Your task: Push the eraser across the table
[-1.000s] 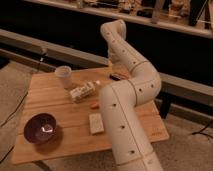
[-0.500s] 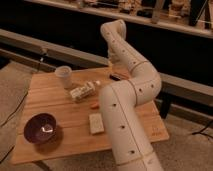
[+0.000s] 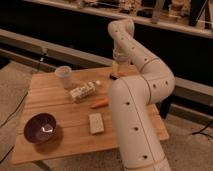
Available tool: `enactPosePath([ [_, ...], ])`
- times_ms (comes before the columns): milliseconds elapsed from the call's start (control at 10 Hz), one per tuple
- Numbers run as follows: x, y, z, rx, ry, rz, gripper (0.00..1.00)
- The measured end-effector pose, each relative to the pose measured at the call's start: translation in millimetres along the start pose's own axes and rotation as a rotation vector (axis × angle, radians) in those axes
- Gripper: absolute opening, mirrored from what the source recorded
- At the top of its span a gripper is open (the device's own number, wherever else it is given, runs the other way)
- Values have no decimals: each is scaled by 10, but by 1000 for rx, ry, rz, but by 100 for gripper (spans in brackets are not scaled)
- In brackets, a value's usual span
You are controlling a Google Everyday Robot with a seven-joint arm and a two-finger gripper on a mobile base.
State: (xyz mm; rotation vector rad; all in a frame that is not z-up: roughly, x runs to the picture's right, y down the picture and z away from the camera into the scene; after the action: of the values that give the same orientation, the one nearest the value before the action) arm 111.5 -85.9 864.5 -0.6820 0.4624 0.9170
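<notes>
The light wooden table (image 3: 55,107) fills the middle of the camera view. The eraser (image 3: 113,77) is a small dark block at the table's far edge, right of centre. My white arm rises from the lower right, bends over the top and comes down to the gripper (image 3: 117,70), which hangs well above the eraser. The arm hides the table's right part.
An orange carrot (image 3: 99,103) lies mid-table. A pale whitish block (image 3: 95,123) lies in front of it. A small lying bottle (image 3: 82,91) and a pale cup (image 3: 63,76) are at the back left. A dark purple bowl (image 3: 40,128) sits front left. A dark ledge runs behind the table.
</notes>
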Motion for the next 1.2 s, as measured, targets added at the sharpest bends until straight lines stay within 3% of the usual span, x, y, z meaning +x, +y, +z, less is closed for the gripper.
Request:
enactPosePath([
  [100,56,17,49,2,7,-15,65],
  [300,22,76,197,68,0,-96,65],
  [600,-303,104,364,180,-73,-183,65],
  [800,-388,180,500,182,-99,-185,65],
  [1200,-388,176,779,168,-97,-174,65],
])
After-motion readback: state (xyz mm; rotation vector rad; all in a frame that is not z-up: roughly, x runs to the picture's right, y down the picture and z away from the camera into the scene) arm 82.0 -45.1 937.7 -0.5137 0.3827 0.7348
